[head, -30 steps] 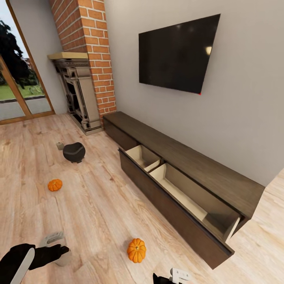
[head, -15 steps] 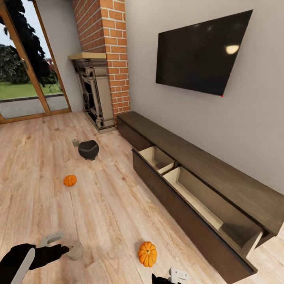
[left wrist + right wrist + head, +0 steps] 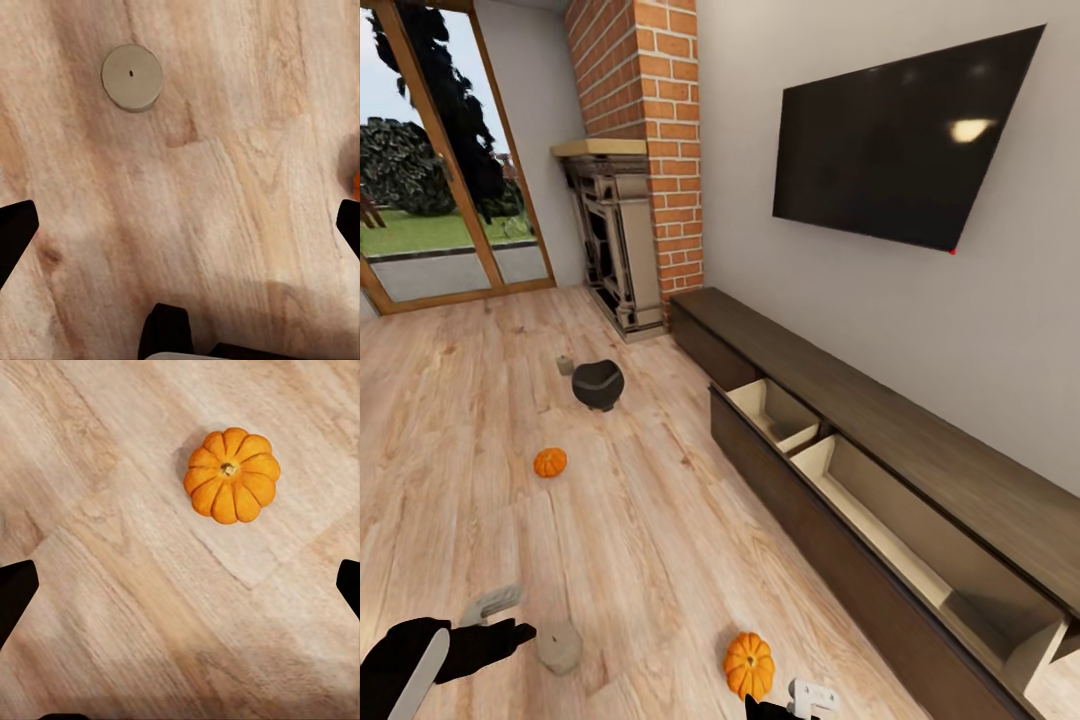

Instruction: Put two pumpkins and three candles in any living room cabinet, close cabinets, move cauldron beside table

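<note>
The left end effector hangs spread and empty over the floor, a candle just ahead of its fingertips. The right end effector, likewise released, has a pumpkin lying just ahead. Well beyond both, the cabinet stands with its drawer open.

Cut off at the edges

The cabinet runs off the head view's right edge; the right gripper is clipped at the bottom, jaws unreadable there.

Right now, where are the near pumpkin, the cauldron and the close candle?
near pumpkin (image 3: 232,475), right wrist view, its stem top.
cauldron (image 3: 598,385), head view, its dark side.
close candle (image 3: 132,77), left wrist view, its flat top.
</note>
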